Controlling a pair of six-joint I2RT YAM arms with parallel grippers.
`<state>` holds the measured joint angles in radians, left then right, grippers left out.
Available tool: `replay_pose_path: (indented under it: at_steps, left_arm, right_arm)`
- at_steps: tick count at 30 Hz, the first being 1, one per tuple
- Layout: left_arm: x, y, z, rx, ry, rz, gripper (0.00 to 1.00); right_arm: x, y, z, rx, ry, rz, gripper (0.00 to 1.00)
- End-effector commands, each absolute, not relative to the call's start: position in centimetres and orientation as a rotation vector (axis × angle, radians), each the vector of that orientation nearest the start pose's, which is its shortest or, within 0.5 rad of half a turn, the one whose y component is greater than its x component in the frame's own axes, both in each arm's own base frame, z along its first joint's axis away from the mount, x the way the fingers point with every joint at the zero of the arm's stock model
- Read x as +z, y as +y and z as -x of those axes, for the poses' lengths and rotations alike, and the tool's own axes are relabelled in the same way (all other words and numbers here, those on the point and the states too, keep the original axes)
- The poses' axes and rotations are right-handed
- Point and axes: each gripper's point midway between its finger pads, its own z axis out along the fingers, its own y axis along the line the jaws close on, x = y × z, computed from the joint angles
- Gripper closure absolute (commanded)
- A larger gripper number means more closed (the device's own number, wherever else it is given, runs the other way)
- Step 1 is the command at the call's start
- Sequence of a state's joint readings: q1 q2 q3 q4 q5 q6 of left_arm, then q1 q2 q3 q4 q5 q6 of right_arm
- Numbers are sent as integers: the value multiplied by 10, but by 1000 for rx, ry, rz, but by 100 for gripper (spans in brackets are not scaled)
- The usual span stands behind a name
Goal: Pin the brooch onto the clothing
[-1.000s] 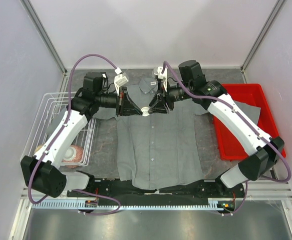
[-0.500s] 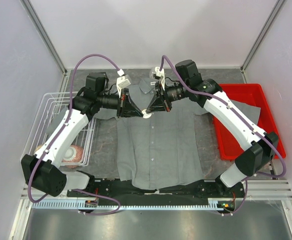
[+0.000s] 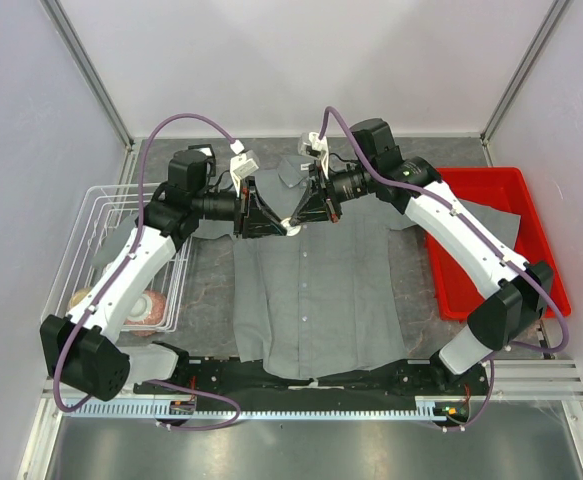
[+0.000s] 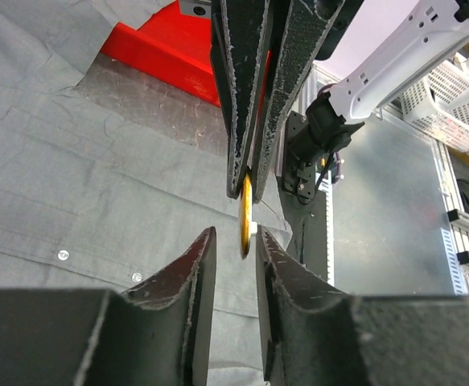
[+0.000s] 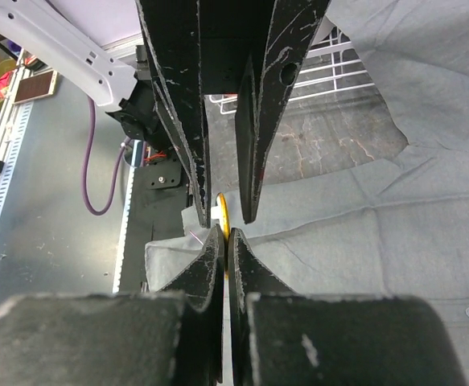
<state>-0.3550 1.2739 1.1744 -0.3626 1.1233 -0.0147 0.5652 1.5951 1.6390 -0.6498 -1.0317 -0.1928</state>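
Gold disc brooch (image 4: pixel 246 221) | right gripper (image 5: pixel 224 237) pinches it, left gripper (image 4: pixel 234 241) spread astride | close your left on it and clear your right before lowering to grey button-front shirt (image 4: pixel 73 177) below

- The light over the tabletop (image 3: pixel 211 290) is bright, even and diffuse, coming from above; the pale walls (image 3: pixel 301 60) wash out a little.
- My arms (image 3: pixel 131 270) throw only soft, faint shadows on the clothing (image 3: pixel 311 290).
- In the wrist views, my left hand (image 4: pixel 234 237) and right hand (image 5: pixel 224 235) are dark and soft-focused; their fingers (image 4: pixel 190 277) look grainy.
- The brooch (image 4: pixel 245 217) gives a small gold glint.
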Motion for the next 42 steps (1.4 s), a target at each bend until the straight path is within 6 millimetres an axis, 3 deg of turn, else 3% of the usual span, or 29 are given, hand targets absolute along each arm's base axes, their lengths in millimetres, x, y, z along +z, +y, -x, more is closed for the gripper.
replay_pose_path:
  at_steps: [1, 5, 11, 16, 22, 23, 24, 25, 28, 29, 31, 34, 37, 38, 42]
  left_arm:
    - [313, -257, -234, -1347, 1655, -1008, 70]
    - [316, -258, -235, -1368, 1651, -991, 80]
    - [315, -258, -231, -1392, 1646, -982, 81]
    - [315, -258, -231, -1395, 1653, -971, 98]
    - [311, -257, -230, -1399, 1680, -951, 98]
    - [310, -257, -233, -1389, 1696, -933, 98]
    - [309, -256, -235, -1375, 1718, -908, 98]
    - [302, -255, -238, -1360, 1769, -872, 98]
    - [278, -239, -272, -1141, 1944, -647, 98]
    - [273, -235, -278, -1104, 1981, -589, 98]
    - [262, -222, -294, -980, 2048, -468, 98]
    - [246, -208, -314, -849, 2116, -323, 98]
    - [223, -198, -330, -759, 2184, -241, 98]
    - [217, -196, -334, -739, 2205, -207, 98]
    - [182, -190, -363, -619, 2292, -148, 98]
  right_arm:
    - [333, 332, -242, 1375, 1576, 1329, 100]
    - [330, 332, -241, 1383, 1585, 1325, 100]
    - [329, 331, -238, 1388, 1589, 1326, 100]
    - [328, 329, -235, 1385, 1585, 1329, 100]
    - [323, 329, -245, 1334, 1616, 1305, 100]
    - [323, 330, -249, 1317, 1627, 1290, 97]
    - [322, 329, -253, 1293, 1642, 1273, 84]
    - [323, 328, -259, 1262, 1651, 1254, 60]
    - [318, 324, -295, 1076, 1729, 1146, 48]
    - [312, 319, -316, 959, 1778, 1079, 47]
    - [311, 315, -338, 869, 1803, 997, 44]
    - [297, 312, -362, 772, 1852, 901, 39]
    - [266, 311, -380, 738, 1954, 821, 39]
    - [243, 314, -386, 727, 2014, 814, 39]
    - [190, 319, -398, 715, 2160, 789, 43]
